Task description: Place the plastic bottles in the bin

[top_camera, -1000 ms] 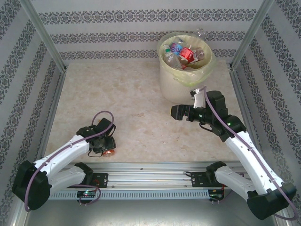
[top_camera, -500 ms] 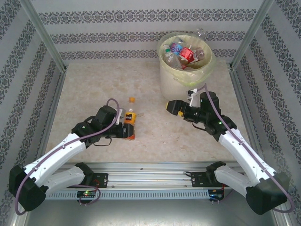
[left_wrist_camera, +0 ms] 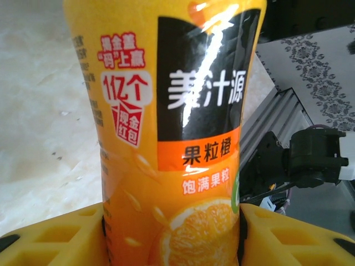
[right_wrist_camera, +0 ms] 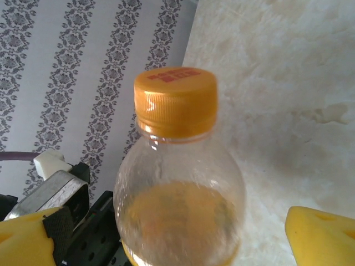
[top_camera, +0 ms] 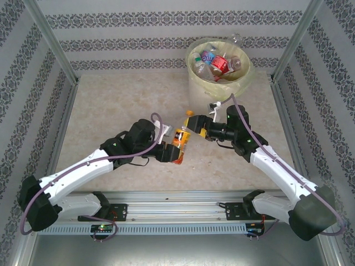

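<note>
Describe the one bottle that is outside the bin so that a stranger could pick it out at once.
Start at the big cream bin at the far right of the table, then look just in front of it. There the left gripper clamps the orange juice bottle between its yellow fingers. It alone is outside the bin, with an orange label and an orange cap.
</note>
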